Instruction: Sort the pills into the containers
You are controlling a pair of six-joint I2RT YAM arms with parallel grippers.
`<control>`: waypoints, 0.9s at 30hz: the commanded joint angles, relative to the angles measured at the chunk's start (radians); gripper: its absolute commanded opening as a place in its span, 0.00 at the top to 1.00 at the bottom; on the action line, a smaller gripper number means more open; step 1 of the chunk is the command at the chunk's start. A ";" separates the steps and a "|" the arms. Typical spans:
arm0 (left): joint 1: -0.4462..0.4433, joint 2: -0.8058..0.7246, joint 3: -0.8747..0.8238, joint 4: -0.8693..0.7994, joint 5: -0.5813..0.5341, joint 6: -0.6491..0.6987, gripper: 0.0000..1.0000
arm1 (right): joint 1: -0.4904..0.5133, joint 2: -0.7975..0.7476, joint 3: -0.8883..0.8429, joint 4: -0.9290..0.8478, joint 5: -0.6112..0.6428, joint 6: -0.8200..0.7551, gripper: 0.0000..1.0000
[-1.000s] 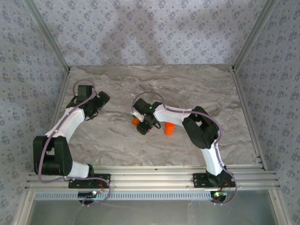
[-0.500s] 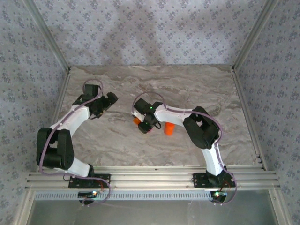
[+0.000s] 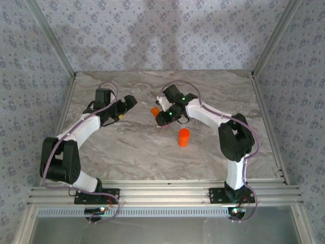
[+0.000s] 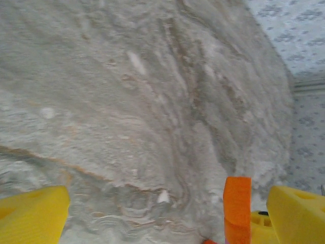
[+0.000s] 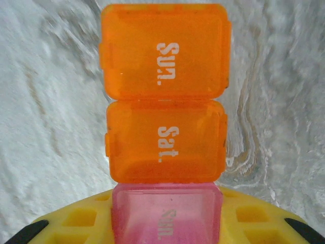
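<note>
The containers are a short strip of translucent boxes: an orange panel marked "Sun.", an orange one marked "Sat." and a pink one marked "Sun.". My right gripper is shut on the pink end, its yellow fingers on either side. From above, the right gripper holds the containers over the table's middle. My left gripper is open just left of them. Between its yellow fingers lies bare marble, and the containers' orange edge stands at the right.
An orange cylindrical bottle with a round cap stands on the marble table, in front of the right gripper. Metal frame posts and patterned walls close in the table on three sides.
The right gripper has shut on the containers and carried them from beside the bottle toward the far middle. The left arm has reached right, toward the same spot, still open.
</note>
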 commanded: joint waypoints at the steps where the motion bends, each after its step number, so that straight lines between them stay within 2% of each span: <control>1: -0.027 -0.009 0.050 0.104 0.079 -0.040 0.01 | -0.012 -0.029 0.048 -0.006 -0.091 0.057 0.77; 9: -0.077 0.021 0.064 0.245 0.141 -0.141 0.01 | -0.018 -0.010 0.091 -0.004 -0.108 0.098 0.77; 27: -0.179 0.036 0.095 0.296 0.148 -0.184 0.01 | -0.015 0.002 0.088 0.048 -0.117 0.133 0.78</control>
